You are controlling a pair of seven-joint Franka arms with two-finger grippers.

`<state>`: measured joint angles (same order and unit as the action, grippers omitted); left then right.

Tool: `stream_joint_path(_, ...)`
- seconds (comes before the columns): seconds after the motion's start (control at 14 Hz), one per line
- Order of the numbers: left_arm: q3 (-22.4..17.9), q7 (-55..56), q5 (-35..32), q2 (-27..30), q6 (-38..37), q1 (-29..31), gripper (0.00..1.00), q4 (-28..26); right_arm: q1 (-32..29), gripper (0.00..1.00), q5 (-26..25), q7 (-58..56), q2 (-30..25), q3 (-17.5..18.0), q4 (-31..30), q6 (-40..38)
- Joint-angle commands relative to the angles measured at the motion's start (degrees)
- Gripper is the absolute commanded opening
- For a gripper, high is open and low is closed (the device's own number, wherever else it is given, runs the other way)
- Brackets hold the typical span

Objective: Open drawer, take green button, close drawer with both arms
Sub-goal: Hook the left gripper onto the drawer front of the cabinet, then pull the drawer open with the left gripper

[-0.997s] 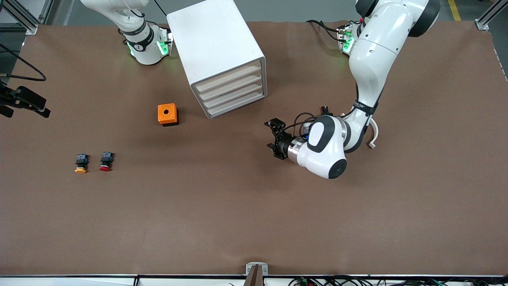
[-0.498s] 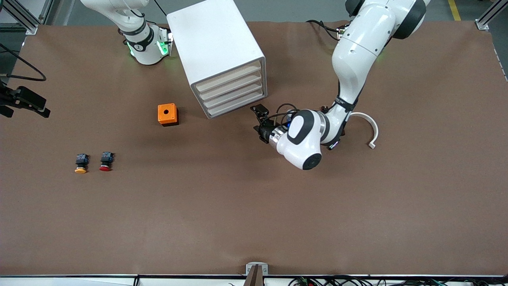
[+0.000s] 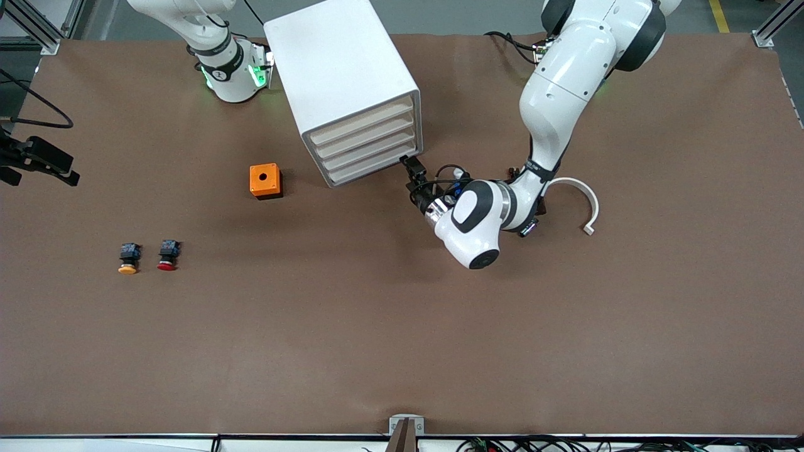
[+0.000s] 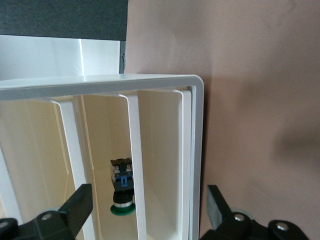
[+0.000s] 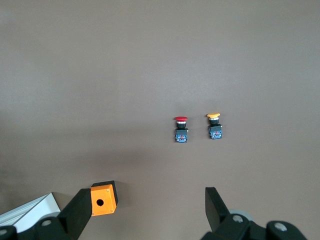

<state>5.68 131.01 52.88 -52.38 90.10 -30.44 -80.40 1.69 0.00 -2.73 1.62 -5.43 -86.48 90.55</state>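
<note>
The white cabinet (image 3: 342, 75) stands near the robots' bases, its four beige drawer fronts shut. The drawer (image 3: 372, 168) is the second lowest one. My left gripper (image 3: 411, 169) is open, low by the table, right at the lowest drawer front's corner toward the left arm's end. In the left wrist view the open left gripper (image 4: 148, 201) straddles the cabinet's bottom edge (image 4: 197, 150). The button (image 4: 122, 189), green cap and black body, shows inside between the drawer fronts. My right gripper (image 5: 148, 210) hangs open and empty high over the table, and the right arm waits.
An orange box (image 3: 266, 181) with a hole lies beside the cabinet. A yellow-capped button (image 3: 128, 258) and a red-capped one (image 3: 168, 255) lie toward the right arm's end. A white curved piece (image 3: 583, 187) lies by the left arm. My right gripper (image 3: 38, 162) juts over the table edge.
The left arm has swung its open gripper across the table to the corner of the lowest drawer front. The right arm has not moved.
</note>
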Motion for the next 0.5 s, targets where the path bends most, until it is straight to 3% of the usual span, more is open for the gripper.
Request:
stream_joint_path(0.0, -0.32, 1.18, 1.0, -1.23, -0.8, -2.07, 0.91, 0.85, -0.02, 1.0, 0.0, 0.44, 0.75, 0.16, 1.49, -0.72)
stream_joint_path(0.43, -0.32, -0.48, 1.08, -2.28, -0.8, -5.33, 0.7, 0.94, -0.02, 1.0, 0.0, 0.44, 0.75, 0.16, 1.49, -0.72)
